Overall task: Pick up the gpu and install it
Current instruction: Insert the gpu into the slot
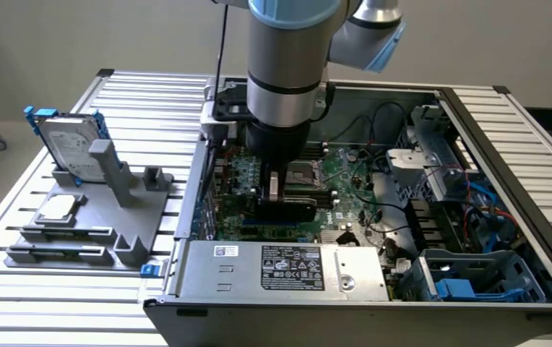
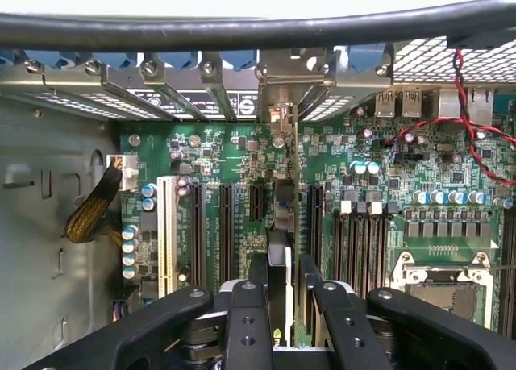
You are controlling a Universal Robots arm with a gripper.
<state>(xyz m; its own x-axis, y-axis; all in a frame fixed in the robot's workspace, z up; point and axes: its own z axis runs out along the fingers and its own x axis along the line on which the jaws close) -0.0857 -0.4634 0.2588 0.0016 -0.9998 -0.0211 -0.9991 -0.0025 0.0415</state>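
A robot arm reached down into an open computer case that lay on a slatted metal table. Its gripper was clamped on the graphics card, with one black finger pressed on each flat face, so the card sat directly between the jaws rather than off to either side.

In the wrist view the card stood on edge, upright over the green motherboard. Its long axis ran straight away from the gripper toward the back wall of the case. The silver end bracket pointed that way and had reached the row of metal slot covers.

The card ran parallel to the long black expansion slots, above the gap between two of them. Whether its lower edge had entered a slot or only hung above one could not be told.

In the exterior view the gripper was low inside the case and the card appeared as a dark block just above the board. It lay lengthwise roughly across that view, with the bracket end toward the exterior view's left. The processor socket was close behind it.

Outside the case, on the exterior view's left, a grey stand held a hard drive and a small square chip, both well apart from the gripper.
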